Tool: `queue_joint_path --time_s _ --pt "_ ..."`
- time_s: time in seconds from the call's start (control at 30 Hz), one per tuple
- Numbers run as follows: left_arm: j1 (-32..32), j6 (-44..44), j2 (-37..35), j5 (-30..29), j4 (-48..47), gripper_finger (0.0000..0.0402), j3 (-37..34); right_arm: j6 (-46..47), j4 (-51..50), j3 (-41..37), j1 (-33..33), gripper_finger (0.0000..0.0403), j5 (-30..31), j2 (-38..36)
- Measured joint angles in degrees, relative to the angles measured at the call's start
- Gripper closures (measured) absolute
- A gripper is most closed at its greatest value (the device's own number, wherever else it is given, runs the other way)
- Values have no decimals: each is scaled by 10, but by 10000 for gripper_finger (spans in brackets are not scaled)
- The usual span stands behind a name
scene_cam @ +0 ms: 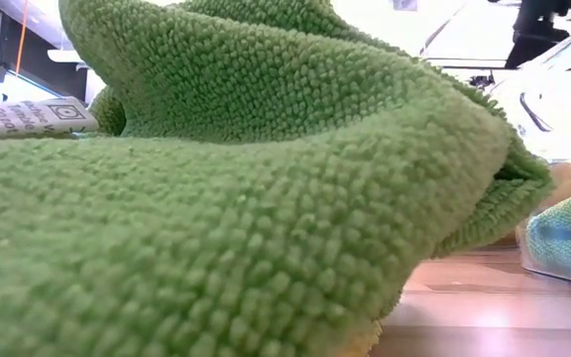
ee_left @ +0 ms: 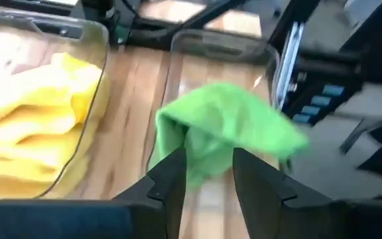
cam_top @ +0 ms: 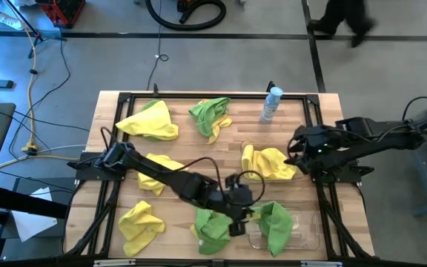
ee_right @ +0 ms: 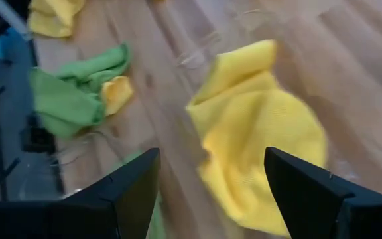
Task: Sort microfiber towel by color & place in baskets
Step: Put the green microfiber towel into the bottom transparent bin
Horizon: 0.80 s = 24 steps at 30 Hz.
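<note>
Between the left gripper [ee_left: 206, 174] fingers (parted, gripping nothing) lies a green towel [ee_left: 227, 126] in its basket [ee_left: 221, 48].

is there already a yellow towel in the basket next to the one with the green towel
Yes, in the left wrist view a yellow towel lies inside the clear basket beside the one holding the green towel.

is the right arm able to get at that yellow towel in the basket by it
Probably yes: the right gripper hangs open right over the yellow towel in its basket, and nothing lies between them. The left gripper is off at the green towel.
</note>
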Motion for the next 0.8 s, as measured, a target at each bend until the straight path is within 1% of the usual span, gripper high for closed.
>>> queue_joint_path --time_s 0.1,0.17,0.2,0.27,0.4,0.47,0.53,0.63,0.7,0.8 --pt "-5 13 -35 -7 -20 308 -48 19 36 0 0 137 -3 32" --pt "-5 17 -66 -9 -15 315 -102 44 55 0 0 137 -3 55" --pt "-6 17 -84 -9 -7 318 -133 65 58 0 0 137 -1 68" --pt "-6 16 -126 -8 19 322 -207 139 46 0 0 139 4 93" --pt "-6 10 -230 -2 121 325 -369 251 14 0 29 154 9 139" --pt "-6 2 -283 7 170 325 -445 311 11 0 59 166 8 159" --pt "-6 -8 -336 9 192 325 -517 376 22 0 99 178 9 178" --pt "-6 -31 -412 10 214 326 -606 487 47 1 172 195 19 204" --pt "-6 -48 -456 10 230 326 -653 564 49 17 225 204 42 225" --pt "-6 -61 -508 10 246 326 -716 675 37 65 295 217 88 264"
